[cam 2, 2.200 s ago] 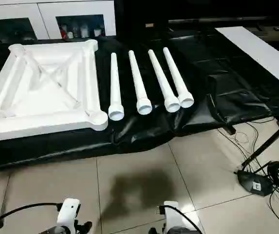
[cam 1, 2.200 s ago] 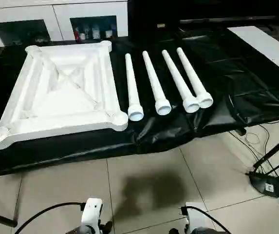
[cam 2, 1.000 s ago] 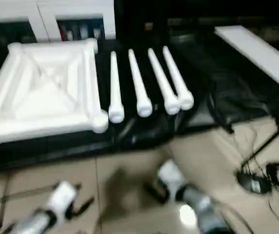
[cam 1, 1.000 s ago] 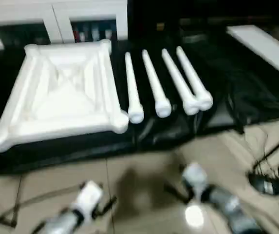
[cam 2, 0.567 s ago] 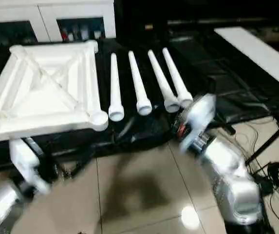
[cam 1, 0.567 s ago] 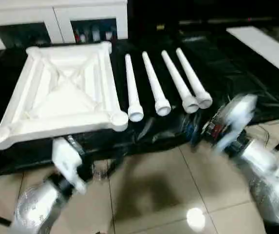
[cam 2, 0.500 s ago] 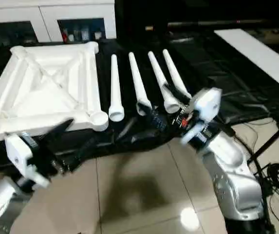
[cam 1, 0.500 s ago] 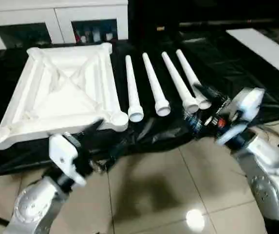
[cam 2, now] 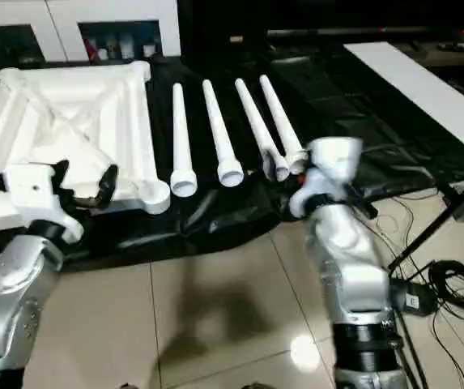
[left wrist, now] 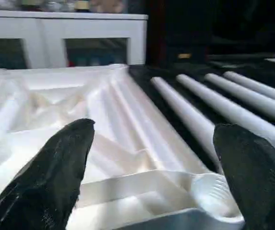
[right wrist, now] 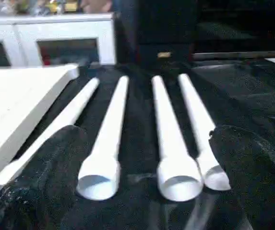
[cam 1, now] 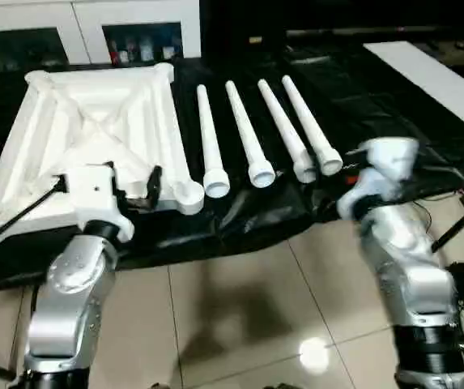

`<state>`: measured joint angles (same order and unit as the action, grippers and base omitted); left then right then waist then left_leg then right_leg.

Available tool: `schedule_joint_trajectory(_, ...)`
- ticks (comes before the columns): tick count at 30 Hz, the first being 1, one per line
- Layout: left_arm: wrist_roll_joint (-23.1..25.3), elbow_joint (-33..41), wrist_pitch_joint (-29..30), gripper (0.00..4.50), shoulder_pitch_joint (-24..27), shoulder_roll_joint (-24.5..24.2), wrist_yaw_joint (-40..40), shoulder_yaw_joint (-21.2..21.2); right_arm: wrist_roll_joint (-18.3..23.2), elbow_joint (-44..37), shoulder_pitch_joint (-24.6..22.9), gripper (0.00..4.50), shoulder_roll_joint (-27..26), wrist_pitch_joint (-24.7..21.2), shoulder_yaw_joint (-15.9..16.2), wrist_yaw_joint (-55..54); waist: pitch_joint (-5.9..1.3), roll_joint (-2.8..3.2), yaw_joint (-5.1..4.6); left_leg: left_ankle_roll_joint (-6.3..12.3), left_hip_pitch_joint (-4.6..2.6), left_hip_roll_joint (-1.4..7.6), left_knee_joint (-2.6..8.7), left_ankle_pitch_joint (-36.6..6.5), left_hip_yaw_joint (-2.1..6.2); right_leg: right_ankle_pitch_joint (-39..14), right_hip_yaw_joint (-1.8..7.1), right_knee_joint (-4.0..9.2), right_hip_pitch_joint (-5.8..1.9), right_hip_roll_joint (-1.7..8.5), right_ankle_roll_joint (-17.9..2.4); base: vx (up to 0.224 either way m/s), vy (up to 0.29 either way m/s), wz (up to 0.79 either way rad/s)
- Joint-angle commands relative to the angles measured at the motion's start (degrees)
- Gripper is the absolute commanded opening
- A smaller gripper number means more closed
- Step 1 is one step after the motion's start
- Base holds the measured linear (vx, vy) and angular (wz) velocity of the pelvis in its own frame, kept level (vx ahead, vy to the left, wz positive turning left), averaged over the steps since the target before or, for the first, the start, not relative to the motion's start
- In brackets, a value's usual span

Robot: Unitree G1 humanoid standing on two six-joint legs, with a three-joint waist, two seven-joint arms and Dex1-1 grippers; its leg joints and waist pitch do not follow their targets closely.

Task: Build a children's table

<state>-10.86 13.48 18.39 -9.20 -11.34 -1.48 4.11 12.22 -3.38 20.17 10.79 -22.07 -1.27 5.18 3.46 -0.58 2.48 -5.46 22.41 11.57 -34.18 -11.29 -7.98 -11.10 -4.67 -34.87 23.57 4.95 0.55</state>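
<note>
Crinkled black plastic sheet over the low table; white glass-doored cabinet behind, small bottles inside; black cables on beige tiled floor.

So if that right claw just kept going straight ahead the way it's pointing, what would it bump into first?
Probably the wide ends of the white table legs on the black sheet. The open right gripper faces them head on; the two on its right look nearest, though depth is hard to judge.
</note>
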Motion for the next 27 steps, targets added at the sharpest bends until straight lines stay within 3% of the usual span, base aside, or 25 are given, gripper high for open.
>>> schedule_joint_trajectory(1,0.1,1.7,0.7,4.43,-0.1,0.0,2.1,-1.1,-1.6,-1.8,0.4,4.50,0.9,-0.5,2.1,0.5,-3.86,1.00,0.18,13.36,0.88,-1.38,2.68,2.8,1.44,6.8,-0.73,2.95,-4.88,2.69,-10.0,-0.027,0.003,0.40)
schedule_joint_trajectory(2,0.0,1.2,0.6,4.43,0.0,0.0,2.7,-1.7,-1.7,-1.9,0.6,4.50,0.8,-0.7,3.2,0.5,-3.63,1.29,-0.28,16.11,1.19,-1.12,2.21,6.1,2.75,7.0,-2.01,2.85,-5.06,2.18,-12.6,0.000,0.004,0.60)
schedule_joint_trajectory(3,0.1,1.0,0.6,4.43,0.1,0.0,2.8,-1.9,-1.6,-1.9,0.6,4.50,0.7,-0.9,3.3,0.3,-3.34,2.05,-0.70,17.02,1.10,-0.04,2.90,5.5,5.02,3.1,-3.53,1.80,-5.17,0.54,-14.5,-0.011,-0.051,0.49)
schedule_joint_trajectory(4,0.7,0.9,1.0,4.43,0.3,0.2,2.8,-2.2,-1.6,-1.6,0.6,4.50,0.3,-1.0,3.2,0.3,-3.14,2.93,-1.34,18.85,0.10,1.64,4.17,3.4,8.22,-2.9,-4.29,-0.01,-4.49,-1.40,-16.0,-0.011,-0.051,0.49)
schedule_joint_trajectory(5,1.0,0.9,1.1,4.43,0.3,0.3,2.8,-2.3,-1.6,-1.5,0.7,4.50,0.1,-1.0,3.1,0.4,-3.25,2.80,-1.85,20.38,-0.78,2.81,5.14,1.6,10.13,-6.9,-4.44,-1.41,-3.83,-1.95,-16.7,-0.030,-0.083,0.45)
schedule_joint_trajectory(6,1.9,1.6,2.2,4.43,0.4,1.0,2.7,-1.8,-1.9,-0.7,0.5,4.50,-0.7,-0.2,3.3,1.4,-2.76,3.09,-2.13,22.55,-2.64,4.40,6.08,-2.7,13.28,-13.5,-3.50,-4.04,-1.59,-2.46,-17.8,-0.028,-0.094,0.57)
schedule_joint_trajectory(7,2.2,1.8,2.5,4.43,0.4,1.2,2.6,-1.7,-2.0,-0.6,0.4,4.50,-0.8,-0.1,3.4,1.7,-2.74,2.78,-2.39,22.73,-2.65,4.55,6.50,-4.2,14.30,-14.6,-2.81,-5.16,-1.06,-2.38,-17.8,-0.028,-0.094,0.57)
schedule_joint_trajectory(8,3.3,2.8,3.5,4.43,0.5,1.4,2.8,-1.0,-2.8,-0.2,0.2,4.50,-1.3,0.0,3.7,1.5,-2.81,2.31,-1.66,19.97,-1.99,3.57,7.44,-9.7,15.10,-14.6,-1.50,-6.05,-0.97,-2.28,-18.4,-0.017,-0.160,0.69)
schedule_joint_trajectory(9,2.7,3.3,5.1,4.43,0.5,1.3,3.0,-0.3,-2.0,0.4,0.6,4.50,-2.5,-1.1,3.4,0.6,-2.79,1.94,-1.82,16.55,-3.35,5.95,7.38,-13.1,12.88,-12.3,0.63,-4.94,-0.02,-0.60,-19.0,0.000,-0.242,0.65)
schedule_joint_trajectory(10,3.2,2.7,5.4,4.43,0.4,0.8,3.6,-0.5,-2.3,0.7,0.7,4.50,-2.9,-1.0,3.8,-0.2,-1.65,0.50,-0.87,12.82,-0.79,2.52,6.12,-18.5,8.21,-11.6,2.02,-1.63,-1.08,0.46,-21.8,0.000,-0.242,0.65)
schedule_joint_trajectory(11,2.9,2.2,4.5,4.43,0.5,0.7,3.5,-0.6,-2.6,0.9,0.6,4.50,-3.2,-0.5,4.0,-0.8,-1.76,-0.62,-0.18,9.24,-0.61,-2.34,1.41,-19.1,4.81,-17.0,3.04,3.45,-1.20,1.44,-23.8,-0.015,-0.278,0.45)
schedule_joint_trajectory(12,2.4,1.5,4.1,4.43,0.5,0.8,3.5,-0.9,-3.9,1.1,0.4,4.50,-3.0,0.2,4.6,-1.7,-2.79,-3.47,2.10,8.69,0.09,-6.09,-11.14,-14.6,-0.38,-29.1,5.23,7.20,-3.02,3.16,-20.0,-0.010,-0.231,0.15)
schedule_joint_trajectory(13,2.1,1.2,4.7,4.43,0.3,1.0,3.7,-1.1,-5.1,1.1,0.2,4.50,-2.6,0.6,5.2,-2.2,-2.75,-3.19,2.77,8.46,3.05,-4.90,-10.46,-10.9,0.49,-29.3,6.79,5.79,-6.11,4.16,-18.2,-0.010,-0.231,0.15)
schedule_joint_trajectory(14,2.3,1.2,5.2,4.43,0.2,1.0,3.9,-1.3,-5.7,1.0,0.2,4.50,-2.3,0.6,5.5,-2.4,-1.95,-2.35,4.25,6.71,2.88,-4.00,-7.47,-7.5,1.27,-26.7,8.78,5.24,-5.82,5.42,-9.2,-0.019,-0.183,0.08)
schedule_joint_trajectory(15,2.9,1.4,4.5,4.43,0.1,0.9,3.8,-2.3,-5.1,1.0,0.1,4.50,-2.6,0.1,5.1,-2.6,-2.29,-2.11,4.54,7.07,0.58,-2.98,-3.71,-6.6,1.68,-25.2,8.57,5.31,-5.73,5.47,-0.1,-0.059,-0.154,0.20)
schedule_joint_trajectory(16,2.9,1.4,4.5,4.43,0.1,0.9,3.8,-2.3,-5.1,1.0,0.1,4.50,-2.6,0.1,5.1,-2.6,-2.40,-1.50,4.66,7.72,-0.29,-2.00,-1.80,-6.0,2.03,-22.7,7.89,5.41,-5.95,5.42,2.0,-0.059,-0.154,0.20)
schedule_joint_trajectory(17,2.5,1.3,3.9,4.43,-0.5,2.5,3.7,-2.5,-5.2,2.1,0.1,4.50,-3.8,0.8,3.6,-4.2,-2.93,-0.99,3.88,8.82,-1.21,0.05,0.72,-3.4,3.11,-14.1,5.25,3.97,-4.94,2.26,5.4,-0.060,-0.137,0.10)
schedule_joint_trajectory(18,2.9,1.4,3.9,4.43,-0.8,2.6,3.4,-3.0,-5.2,2.6,0.3,4.50,-4.0,1.0,3.0,-4.6,-3.51,-0.31,3.78,9.80,-2.23,2.46,1.52,-3.5,3.72,-10.6,4.05,4.14,-4.40,2.56,6.0,-0.038,-0.111,0.08)
schedule_joint_trajectory(19,2.9,1.5,3.9,4.43,-1.3,3.1,2.3,-3.2,-6.1,3.0,0.6,4.50,-4.0,2.4,2.8,-4.8,-3.57,-0.16,3.92,9.88,-2.85,3.02,1.64,-4.5,3.57,-10.1,4.18,4.41,-4.12,3.04,5.5,-0.038,-0.111,0.08)
schedule_joint_trajectory(20,2.9,1.6,4.0,4.43,-1.4,3.3,2.2,-3.1,-6.4,3.1,0.7,4.50,-4.0,3.0,2.7,-4.9,-3.01,-0.50,3.99,8.70,-2.77,2.26,1.79,-6.8,2.33,-12.4,4.10,5.13,-3.91,3.28,4.4,-0.021,-0.075,0.16)
schedule_joint_trajectory(21,2.6,1.7,4.0,4.43,-1.7,3.6,2.0,-2.9,-6.5,3.1,0.8,4.50,-4.0,3.3,2.7,-4.9,-2.49,-0.86,4.17,6.68,-2.15,0.09,1.55,-7.8,0.87,-19.0,3.77,6.26,-4.57,2.85,5.8,0.000,0.000,0.00)
schedule_joint_trajectory(22,2.2,1.7,4.3,4.43,-2.1,3.5,1.5,-2.8,-7.3,3.4,1.0,4.50,-4.0,3.3,3.0,-5.5,-2.32,-0.13,4.33,6.00,-1.94,-0.41,1.53,-7.8,0.70,-21.7,3.54,6.61,-4.65,2.67,6.8,0.000,0.000,0.00)
schedule_joint_trajectory(23,2.1,1.7,4.5,4.43,-2.2,3.4,1.2,-2.8,-7.8,3.5,1.1,4.50,-3.9,3.3,3.2,-6.0,-2.41,-0.43,4.19,5.16,-1.93,-0.12,1.87,-7.3,0.77,-24.0,3.00,7.11,-4.66,2.20,8.8,0.000,0.000,0.00)
schedule_joint_trajectory(25,1.8,1.0,4.1,4.43,-2.3,3.0,0.7,-2.9,-8.4,3.2,0.9,4.50,-3.9,2.5,4.1,-6.1,-3.01,0.53,3.95,4.98,-2.07,1.25,2.44,-6.5,1.57,-19.2,2.49,6.49,-4.88,2.25,8.2,0.000,0.000,0.00)
schedule_joint_trajectory(27,1.4,0.1,3.8,4.43,-2.4,3.0,0.8,-2.6,-7.0,2.4,0.2,4.50,-4.5,1.9,4.3,-4.6,-3.35,0.93,3.28,5.76,-1.99,3.61,3.24,-7.2,2.88,-11.4,2.77,5.02,-4.91,3.51,3.2,0.000,0.000,0.00)
